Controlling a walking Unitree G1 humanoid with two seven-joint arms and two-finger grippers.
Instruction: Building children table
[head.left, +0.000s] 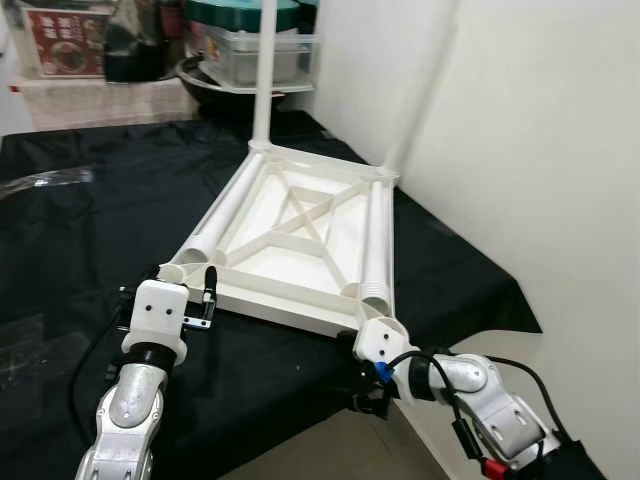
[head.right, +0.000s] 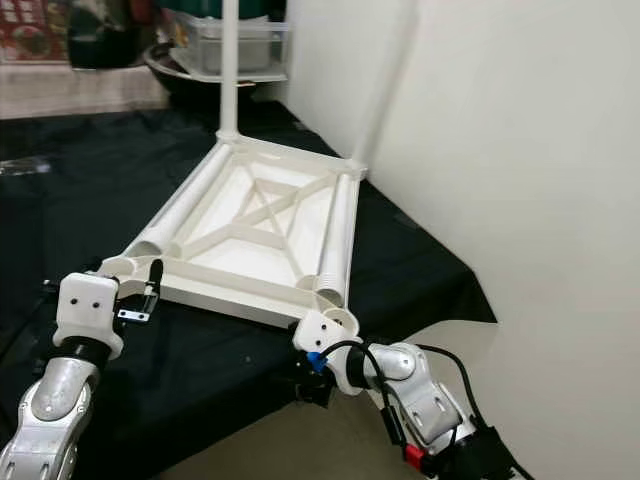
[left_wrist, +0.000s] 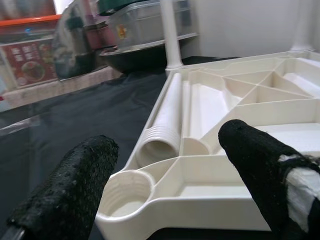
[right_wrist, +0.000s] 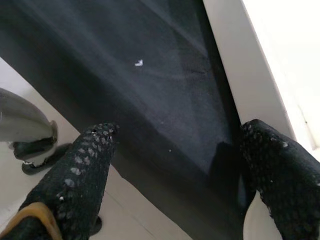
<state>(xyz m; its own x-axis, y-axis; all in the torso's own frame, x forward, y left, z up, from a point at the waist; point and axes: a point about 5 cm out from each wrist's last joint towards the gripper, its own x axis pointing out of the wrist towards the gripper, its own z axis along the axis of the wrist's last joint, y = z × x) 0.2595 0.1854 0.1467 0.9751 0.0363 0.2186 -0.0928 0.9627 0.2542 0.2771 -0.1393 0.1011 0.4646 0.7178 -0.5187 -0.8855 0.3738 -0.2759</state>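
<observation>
A white children's table top (head.left: 300, 262) lies upside down on a black cloth (head.left: 100, 230). Two white legs (head.left: 264, 80) stand screwed into its far corners. Two loose legs lie inside it, one along the left side (head.left: 225, 215) and one along the right side (head.left: 378, 245). My left gripper (head.left: 168, 285) is open at the near left corner, its fingers (left_wrist: 75, 190) either side of the empty threaded corner socket (left_wrist: 122, 192). Below the near right corner, my right gripper (head.left: 368, 390) is open and faces the hanging cloth edge (right_wrist: 165, 100), holding nothing.
A white wall (head.left: 540, 150) runs close along the right side of the table. At the back, a shelf holds plastic containers (head.left: 250, 45) and a red box (head.left: 65, 42). Clear plastic wrap (head.left: 50, 178) lies on the cloth at far left. Pale floor (head.left: 330, 445) shows below the front edge.
</observation>
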